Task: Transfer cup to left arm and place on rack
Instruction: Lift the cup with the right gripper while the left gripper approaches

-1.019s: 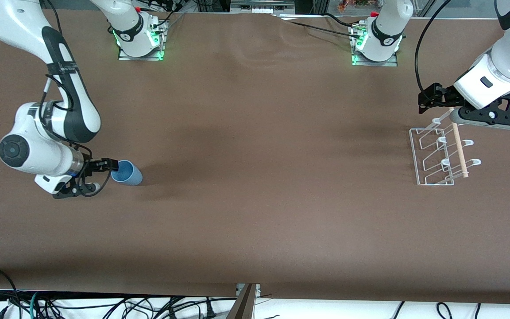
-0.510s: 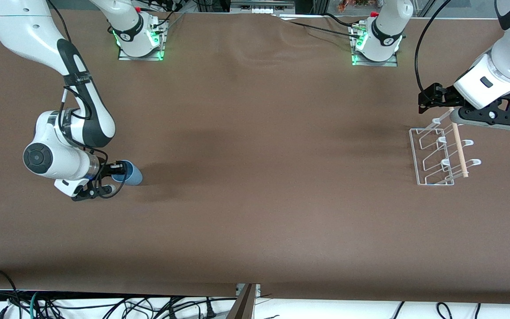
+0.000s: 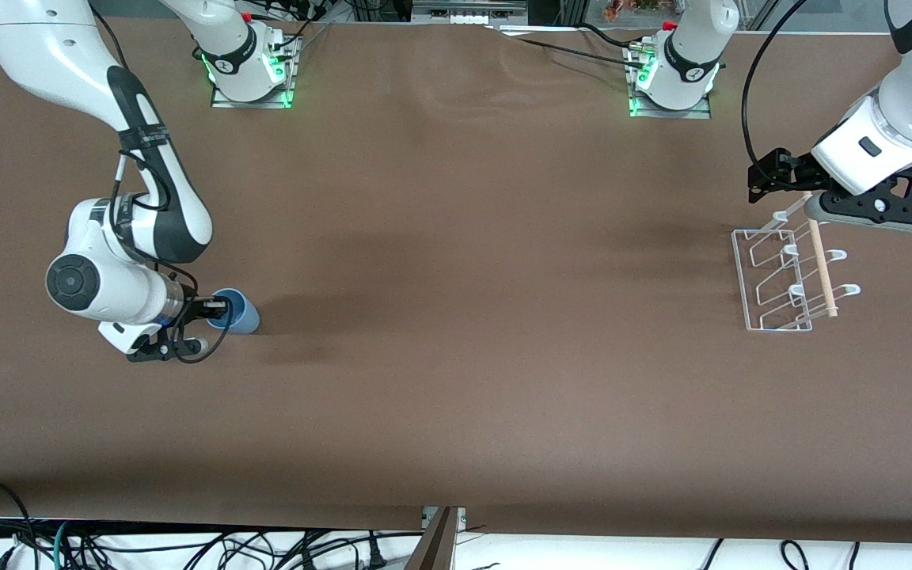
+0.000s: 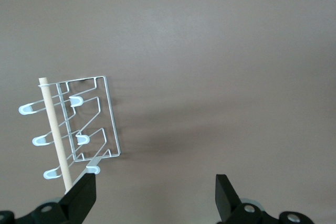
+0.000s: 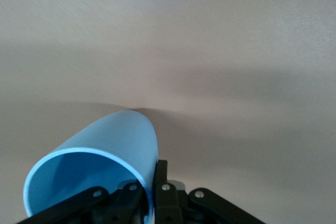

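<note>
The light-blue cup (image 3: 241, 313) stands upright on the table near the right arm's end, its mouth facing my right gripper (image 3: 215, 305). The right gripper is shut on the cup's rim, one finger inside and one outside, as the right wrist view shows for the cup (image 5: 107, 150) and gripper (image 5: 150, 184). My left gripper (image 3: 761, 180) hovers open and empty over the end of the white wire rack (image 3: 777, 279) that is farther from the front camera. The left wrist view shows the rack (image 4: 89, 121), its wooden dowel (image 4: 55, 129) and the open gripper (image 4: 155, 191).
Brown table mat (image 3: 472, 317) spreads between the cup and the rack. The arm bases (image 3: 250, 71) stand along the table edge farthest from the front camera. Cables hang below the edge nearest the front camera.
The right arm moved in toward the cup and its fingers closed on the rim; the cup shifted slightly. The left arm has not moved.
</note>
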{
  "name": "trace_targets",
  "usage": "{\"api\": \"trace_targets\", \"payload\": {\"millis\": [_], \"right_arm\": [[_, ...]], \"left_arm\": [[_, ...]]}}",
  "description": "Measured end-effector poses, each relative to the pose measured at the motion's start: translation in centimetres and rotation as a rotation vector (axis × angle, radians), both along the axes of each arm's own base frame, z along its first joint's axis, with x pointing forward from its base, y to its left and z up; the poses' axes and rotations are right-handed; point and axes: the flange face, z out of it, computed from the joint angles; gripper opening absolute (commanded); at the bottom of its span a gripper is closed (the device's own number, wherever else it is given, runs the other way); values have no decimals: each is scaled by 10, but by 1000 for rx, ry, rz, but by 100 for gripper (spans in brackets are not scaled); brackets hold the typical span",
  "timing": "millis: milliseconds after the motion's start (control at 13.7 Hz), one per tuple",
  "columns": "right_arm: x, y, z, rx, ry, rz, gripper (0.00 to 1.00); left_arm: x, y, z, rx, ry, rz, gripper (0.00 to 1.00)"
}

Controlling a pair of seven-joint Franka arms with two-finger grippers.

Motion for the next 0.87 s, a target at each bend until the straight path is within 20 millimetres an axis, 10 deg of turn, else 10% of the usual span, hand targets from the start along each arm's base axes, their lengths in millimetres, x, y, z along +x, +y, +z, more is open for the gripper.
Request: {"api": "trace_targets", "payload": {"millis": [437,874], "right_arm": [[-9,127,61,156,162,-232,0],[-26,257,119,489,377,-663,0]], "left_arm": [[3,-24,-5,-147,68,-7,100],[32,-49,-66,-451,158,-219,100]]}}
